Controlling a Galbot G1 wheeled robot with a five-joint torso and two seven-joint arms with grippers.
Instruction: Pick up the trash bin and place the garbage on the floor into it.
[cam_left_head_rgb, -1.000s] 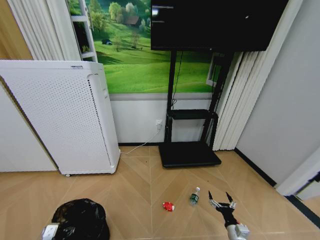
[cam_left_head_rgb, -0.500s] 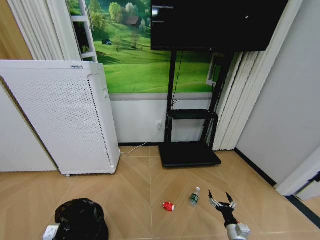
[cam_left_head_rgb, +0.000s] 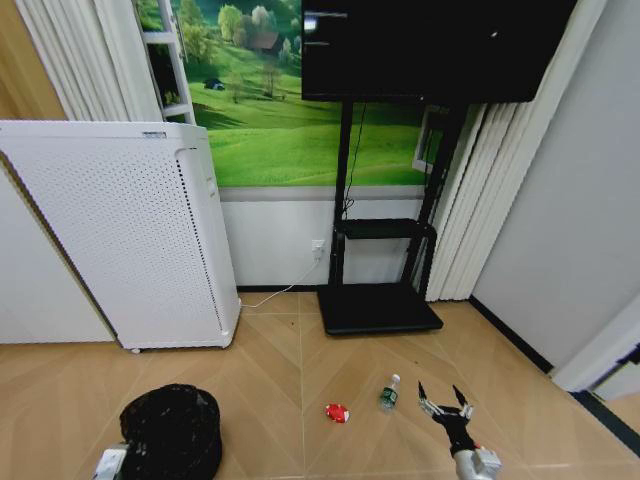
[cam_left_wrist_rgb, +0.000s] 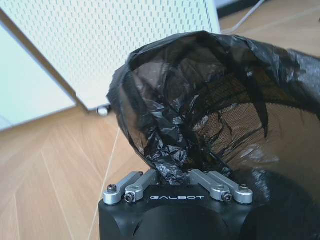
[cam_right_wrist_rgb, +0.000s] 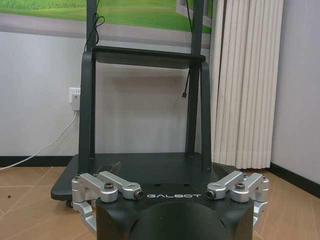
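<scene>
Gripping the trash bin (cam_left_head_rgb: 170, 430) by its liner rim, the left gripper (cam_left_wrist_rgb: 176, 176) jaws stay clamped; the right gripper (cam_left_head_rgb: 446, 408) hangs spread near the bottle (cam_left_head_rgb: 389, 392).

Black-lined trash bin (cam_left_head_rgb: 170, 432); red packet (cam_left_head_rgb: 337, 412) beside bottle (cam_left_head_rgb: 389, 393) on floor.

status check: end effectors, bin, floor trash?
Left end effector shut on trash bin rim. Right end effector open, low beside bottle. Red packet on floor, nothing blocking.
</scene>
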